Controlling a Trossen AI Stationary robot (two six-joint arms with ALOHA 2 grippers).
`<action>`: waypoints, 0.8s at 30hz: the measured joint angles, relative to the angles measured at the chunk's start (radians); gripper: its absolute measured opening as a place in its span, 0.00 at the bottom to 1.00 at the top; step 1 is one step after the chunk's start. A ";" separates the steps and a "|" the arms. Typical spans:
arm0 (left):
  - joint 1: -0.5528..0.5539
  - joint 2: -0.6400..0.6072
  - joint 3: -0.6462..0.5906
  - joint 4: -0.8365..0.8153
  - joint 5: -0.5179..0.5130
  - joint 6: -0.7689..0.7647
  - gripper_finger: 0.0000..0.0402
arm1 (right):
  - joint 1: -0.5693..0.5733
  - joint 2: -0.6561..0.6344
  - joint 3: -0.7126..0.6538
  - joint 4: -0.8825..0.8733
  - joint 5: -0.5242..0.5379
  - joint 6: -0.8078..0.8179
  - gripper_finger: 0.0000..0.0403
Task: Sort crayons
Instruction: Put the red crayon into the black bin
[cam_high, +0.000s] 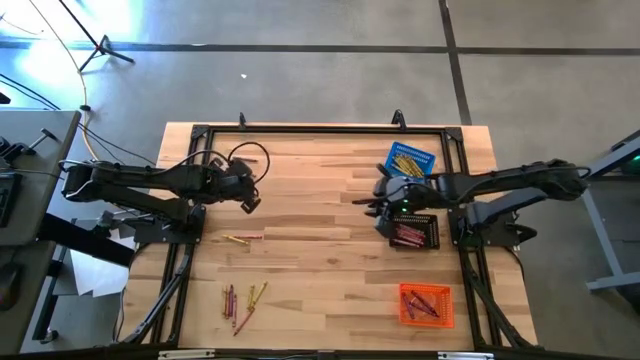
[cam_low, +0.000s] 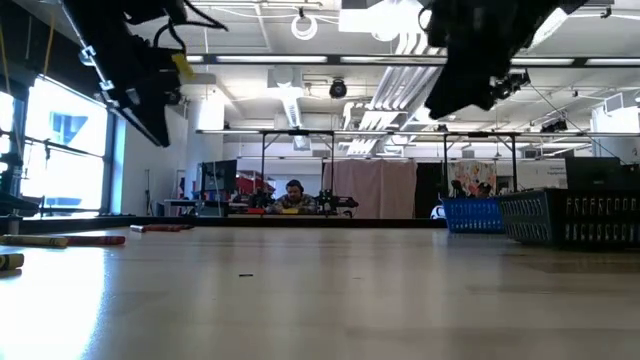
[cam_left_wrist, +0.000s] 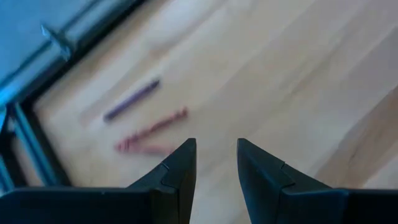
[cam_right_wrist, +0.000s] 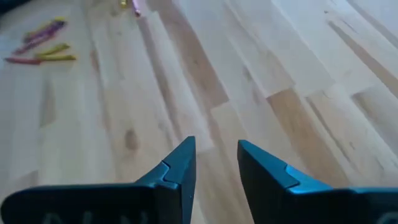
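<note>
Crayons (cam_high: 243, 297) lie loose on the bench (cam_high: 320, 260), well away from the right hand (cam_high: 372, 198), which hangs empty with its fingers parted beside the black basket (cam_high: 412, 231). The left hand (cam_high: 250, 203), also parted and empty, hovers near a yellow and red pair (cam_high: 241, 239). To do the next pick well, I judge a hand should come down astride a single crayon, across its length, and close gently so neighbours are not nudged.

Crayons (cam_high: 243, 297) left, baskets (cam_high: 414, 230) right
</note>
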 joint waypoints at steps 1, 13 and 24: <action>0.000 0.000 0.000 -0.032 0.027 -0.011 0.25 | -0.010 0.024 0.000 0.018 -0.001 -0.012 0.26; -0.122 0.115 0.000 -0.132 0.514 -0.052 0.25 | -0.089 0.196 0.000 0.033 -0.003 -0.084 0.26; -0.218 0.373 -0.001 -0.012 0.534 0.003 0.25 | -0.092 0.208 0.000 0.010 -0.004 -0.104 0.26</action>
